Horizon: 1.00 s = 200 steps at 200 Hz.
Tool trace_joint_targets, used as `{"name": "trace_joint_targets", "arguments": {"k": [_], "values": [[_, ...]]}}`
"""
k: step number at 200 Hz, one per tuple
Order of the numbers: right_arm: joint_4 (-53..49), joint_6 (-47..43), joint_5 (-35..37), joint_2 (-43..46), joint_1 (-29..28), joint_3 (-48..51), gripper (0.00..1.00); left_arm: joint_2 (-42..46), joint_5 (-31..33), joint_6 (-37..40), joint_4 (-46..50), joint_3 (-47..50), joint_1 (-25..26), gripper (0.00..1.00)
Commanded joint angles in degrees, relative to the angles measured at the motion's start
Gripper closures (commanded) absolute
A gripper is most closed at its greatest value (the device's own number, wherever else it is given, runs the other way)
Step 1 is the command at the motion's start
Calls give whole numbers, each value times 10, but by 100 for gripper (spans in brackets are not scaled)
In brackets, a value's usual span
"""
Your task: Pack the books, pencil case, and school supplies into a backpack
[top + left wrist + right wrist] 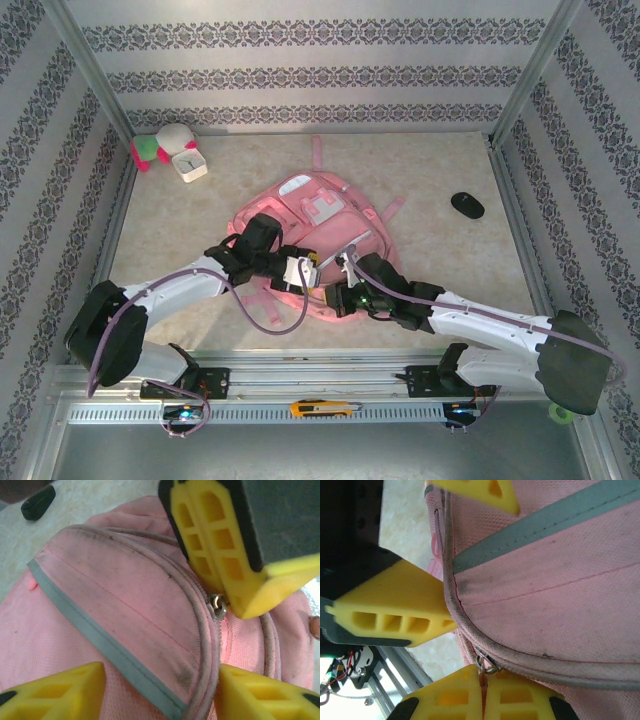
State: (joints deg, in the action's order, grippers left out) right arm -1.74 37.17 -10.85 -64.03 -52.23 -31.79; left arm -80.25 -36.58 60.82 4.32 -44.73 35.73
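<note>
— What's on the left?
— One white clock point(190, 163). Then one left gripper point(162, 675), fingers spread apart over the one pink backpack point(310, 200) in the middle of the table.
— And the right gripper point(482, 680)?
— One, pinched tight on the zip pull point(486, 664). One black oval point(467, 205) lies far right.

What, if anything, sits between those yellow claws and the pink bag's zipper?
Only the zip pull does. The right gripper is shut on the zip pull of the backpack. The left gripper stands open, straddling the pink fabric right beside it.
</note>
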Motion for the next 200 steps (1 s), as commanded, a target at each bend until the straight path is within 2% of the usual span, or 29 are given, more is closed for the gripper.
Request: {"name": "trace_joint_targets", "arguments": {"k": [1,24,39,86,122,154,161,181,200], "values": [[6,-13,-2,16,14,0,100,-6,8,-21,-90,22,14,56],[-6,-19,-14,18,29,-5,100,6,22,-53,-127,42,15,87],[-22,-26,-14,18,37,-9,100,20,30,-77,-141,49,16,100],[-134,-61,56,15,45,-43,100,32,28,-122,-101,33,15,100],[-128,-54,66,-2,42,-49,85,25,5,-157,-109,26,15,100],[-114,-51,75,-25,34,-55,81,30,-5,-178,-122,27,15,100],[-110,-53,77,-30,33,-56,81,32,-7,-181,-124,27,15,100],[-109,-60,85,-31,32,-60,100,36,0,-185,-119,28,11,100],[-140,-62,102,-9,36,-60,100,42,4,-188,-101,31,-4,100]]}}
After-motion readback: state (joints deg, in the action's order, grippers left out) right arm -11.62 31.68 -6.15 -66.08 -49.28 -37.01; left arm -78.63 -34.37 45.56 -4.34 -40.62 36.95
